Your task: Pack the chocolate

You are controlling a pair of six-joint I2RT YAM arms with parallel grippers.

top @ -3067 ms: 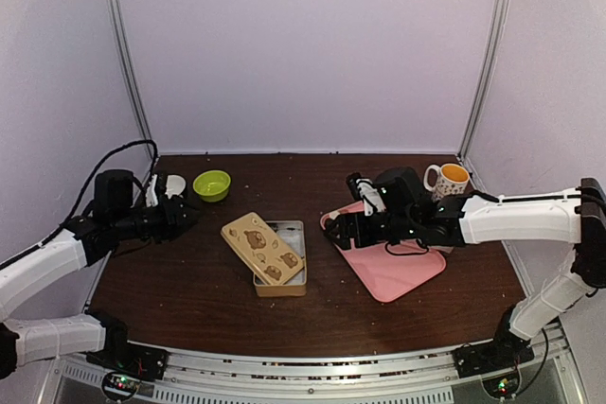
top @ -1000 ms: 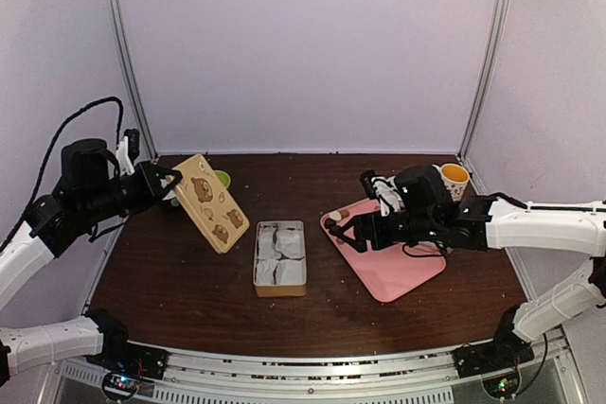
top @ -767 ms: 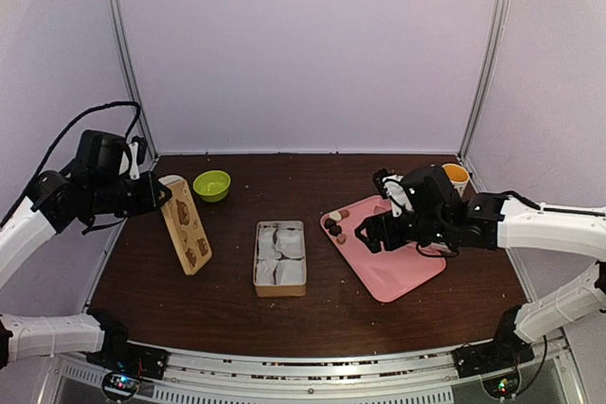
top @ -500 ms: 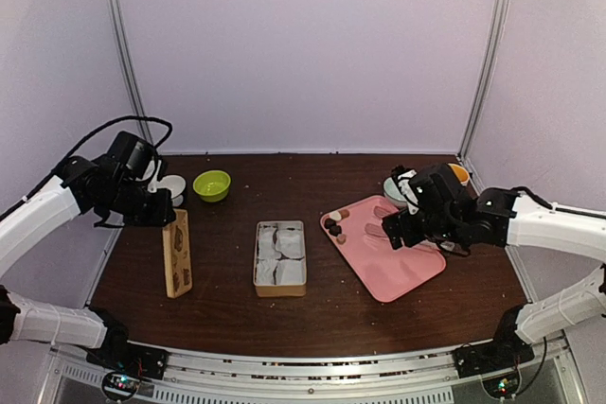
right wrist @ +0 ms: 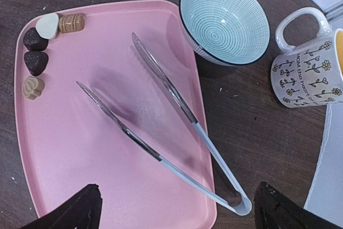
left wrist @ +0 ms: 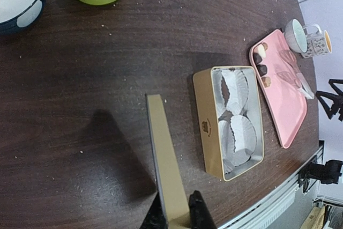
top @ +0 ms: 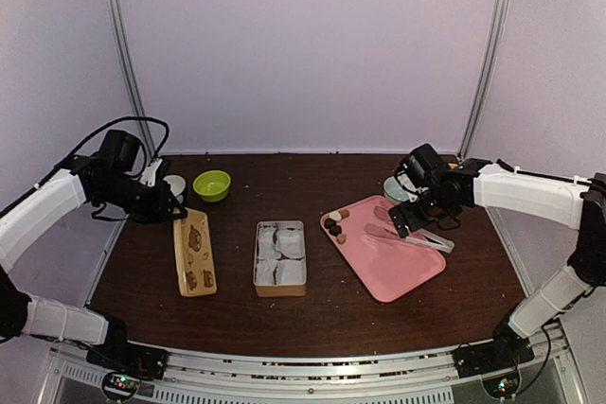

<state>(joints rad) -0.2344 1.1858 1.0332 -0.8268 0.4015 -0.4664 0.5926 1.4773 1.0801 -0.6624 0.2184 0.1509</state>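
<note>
Right gripper (right wrist: 178, 189) stands wide apart, empty, above the tongs (right wrist: 161, 127); the chocolate (right wrist: 36, 61) sits ahead-left of it at the corner of the pink tray (right wrist: 96, 148). Likely light, hard, slick (pinch each across its flanks). Its short row runs away from the jaws; the barrel piece (right wrist: 72, 22) lies crosswise. Left gripper (left wrist: 174, 215) clamps the tin lid (left wrist: 163, 154).

The dark brown table (right wrist: 257, 132) is matt, grained wood. The flat pink rectangular tray (right wrist: 80, 186) is smooth, dull-sheened plastic; the long silvery tongs (right wrist: 161, 76), polished metal. The tiny dark brown chocolate lumps (right wrist: 33, 40) are faintly glossy. The tan bear-printed lid (top: 194, 253) is matt; the white pleated cups (left wrist: 244, 132), probably paper.
</note>
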